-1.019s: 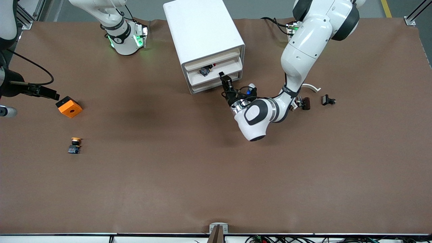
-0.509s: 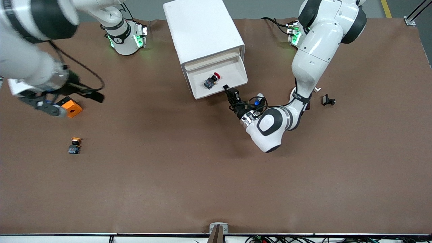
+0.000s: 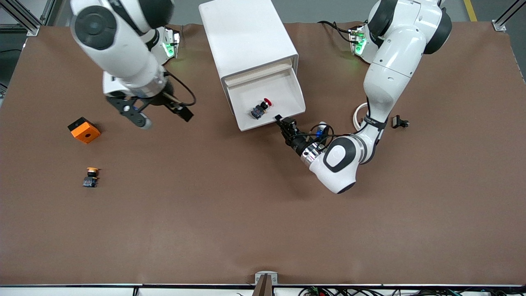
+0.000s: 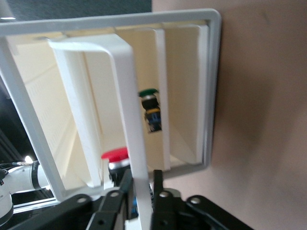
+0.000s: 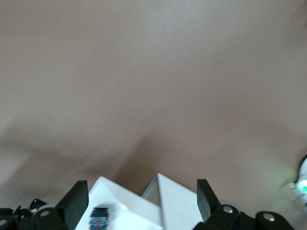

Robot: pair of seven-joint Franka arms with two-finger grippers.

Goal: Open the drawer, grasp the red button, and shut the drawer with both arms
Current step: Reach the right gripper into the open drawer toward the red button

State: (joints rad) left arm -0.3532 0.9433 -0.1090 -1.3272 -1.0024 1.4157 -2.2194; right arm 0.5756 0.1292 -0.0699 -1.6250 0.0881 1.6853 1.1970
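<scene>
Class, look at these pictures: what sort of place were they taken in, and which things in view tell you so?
Most likely a robotics lab test bench. Two white arms work at a table covered in brown sheeting, aluminium frame posts stand at its corners, and small test items lie about: a white drawer cabinet, an orange cube and push buttons.

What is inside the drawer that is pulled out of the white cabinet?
In the drawer lies one button with a red cap and a black body. The left wrist view also shows a green-capped button in a lower compartment. The left gripper holds the drawer's front edge.
</scene>
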